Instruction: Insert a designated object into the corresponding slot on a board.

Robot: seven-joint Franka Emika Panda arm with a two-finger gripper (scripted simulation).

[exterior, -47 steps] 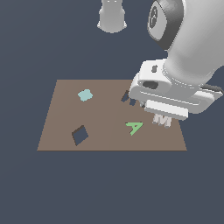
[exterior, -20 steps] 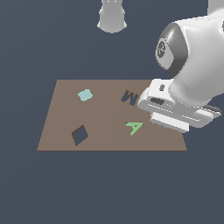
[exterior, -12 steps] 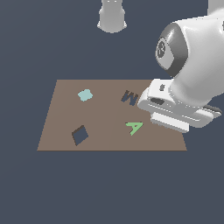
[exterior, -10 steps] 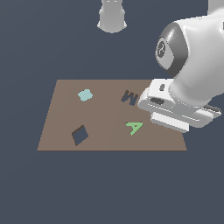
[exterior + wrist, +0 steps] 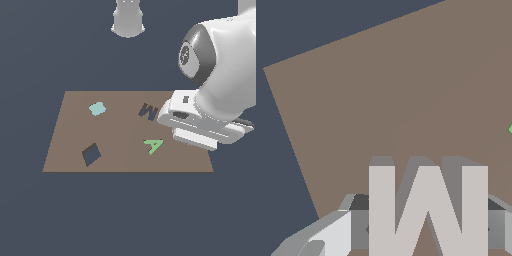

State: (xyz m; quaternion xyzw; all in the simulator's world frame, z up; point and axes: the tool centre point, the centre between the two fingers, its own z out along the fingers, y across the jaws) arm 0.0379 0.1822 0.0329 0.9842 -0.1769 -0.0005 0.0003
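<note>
In the wrist view my gripper [image 5: 428, 229] is shut on the whitish-grey M block [image 5: 428, 207]. A grey finger [image 5: 358, 230] shows on each side of the block, which hangs above the brown board [image 5: 381, 95]. In the exterior view the white hand [image 5: 200, 125] hovers over the board's [image 5: 75, 135] right edge and hides the fingers and the block. The dark M-shaped slot [image 5: 148, 111] lies just to the exterior view's left of the hand, uncovered.
On the board lie a flat green letter A [image 5: 154, 145], a pale cyan piece [image 5: 97, 108] and a dark diamond-shaped recess [image 5: 91, 154]. A sliver of the green A shows in the wrist view [image 5: 510, 129]. The arm's grey base [image 5: 128, 20] stands beyond the board.
Since 2.4 s ago the hand has moved to the exterior view's right with the M block, uncovering the M slot. Over the last second it has barely moved.
</note>
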